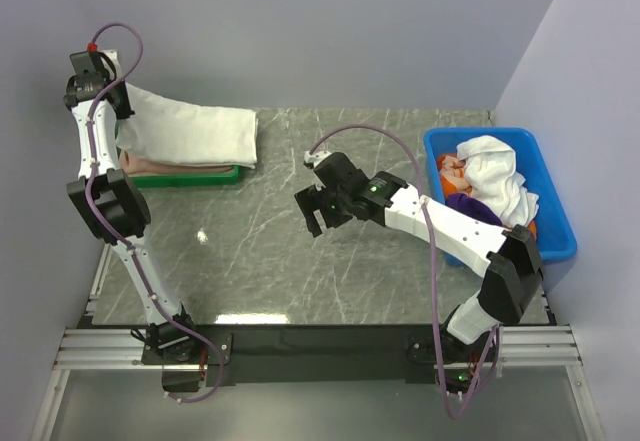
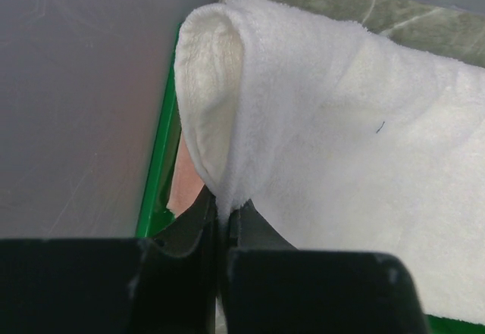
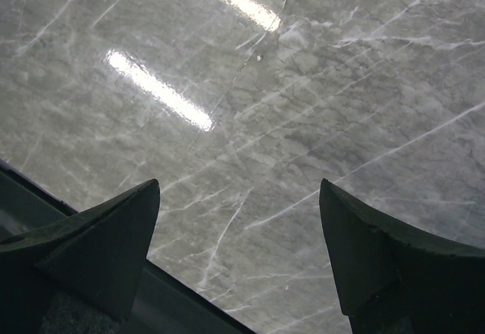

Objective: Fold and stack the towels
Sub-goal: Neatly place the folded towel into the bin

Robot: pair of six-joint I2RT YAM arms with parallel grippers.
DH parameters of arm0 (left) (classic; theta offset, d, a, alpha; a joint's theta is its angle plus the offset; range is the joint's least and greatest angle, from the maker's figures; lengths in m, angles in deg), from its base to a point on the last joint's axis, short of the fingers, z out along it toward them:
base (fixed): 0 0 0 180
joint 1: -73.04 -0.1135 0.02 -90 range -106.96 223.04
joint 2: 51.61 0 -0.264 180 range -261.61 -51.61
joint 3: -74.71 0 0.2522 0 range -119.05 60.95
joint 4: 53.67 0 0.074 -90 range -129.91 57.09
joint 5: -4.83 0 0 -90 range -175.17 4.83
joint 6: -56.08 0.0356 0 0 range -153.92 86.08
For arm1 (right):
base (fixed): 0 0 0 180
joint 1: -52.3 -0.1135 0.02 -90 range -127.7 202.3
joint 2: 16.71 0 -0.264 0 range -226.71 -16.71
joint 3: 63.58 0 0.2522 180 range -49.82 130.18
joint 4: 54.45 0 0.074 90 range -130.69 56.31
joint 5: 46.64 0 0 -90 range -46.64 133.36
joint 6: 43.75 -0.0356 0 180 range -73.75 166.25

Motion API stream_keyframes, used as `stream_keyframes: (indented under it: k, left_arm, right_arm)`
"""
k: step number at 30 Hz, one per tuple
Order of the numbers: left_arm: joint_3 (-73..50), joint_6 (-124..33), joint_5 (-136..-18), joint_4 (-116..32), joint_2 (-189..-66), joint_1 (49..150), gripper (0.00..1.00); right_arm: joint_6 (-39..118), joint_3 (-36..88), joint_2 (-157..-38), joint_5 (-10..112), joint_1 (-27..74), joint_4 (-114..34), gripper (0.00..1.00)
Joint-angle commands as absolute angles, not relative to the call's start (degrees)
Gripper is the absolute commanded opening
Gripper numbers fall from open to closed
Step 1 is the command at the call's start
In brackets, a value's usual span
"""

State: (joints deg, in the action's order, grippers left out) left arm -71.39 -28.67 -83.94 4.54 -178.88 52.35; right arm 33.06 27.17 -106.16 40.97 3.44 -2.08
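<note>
A folded white towel (image 1: 195, 133) lies on a pink folded towel (image 1: 170, 165) in a green tray (image 1: 225, 175) at the back left. My left gripper (image 1: 118, 101) is shut on the white towel's left corner and holds that edge lifted; in the left wrist view the towel (image 2: 341, 129) is pinched between the fingertips (image 2: 224, 211), with pink cloth (image 2: 186, 182) below. My right gripper (image 1: 318, 201) is open and empty above the bare marble in the middle; its wrist view shows only the table (image 3: 288, 84) between the fingertips (image 3: 239, 198).
A blue bin (image 1: 548, 173) at the right holds a crumpled white towel (image 1: 495, 173) and orange and purple cloths. The green tray's rim (image 2: 158, 167) runs close to the left wall. The table's dark front edge (image 3: 182, 292) shows under the right gripper.
</note>
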Motion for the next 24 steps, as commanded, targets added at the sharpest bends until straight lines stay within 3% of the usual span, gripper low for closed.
stream_keyframes:
  k: [1,17,24]
  left_arm:
    - [-73.17,-27.50,-88.25,1.58,-177.65,51.15,0.01]
    - [-71.68,-27.68,-89.48,-0.35,-178.61,50.98,0.01]
    - [-69.93,-27.94,-90.62,-1.76,-179.67,50.98,0.09]
  right_arm:
    - [33.16,29.81,-107.15,39.85,2.73,-1.75,0.92]
    - [33.51,30.69,-108.64,39.58,1.94,-0.87,0.92]
    - [33.77,31.21,-109.43,39.67,1.50,-0.61,0.92]
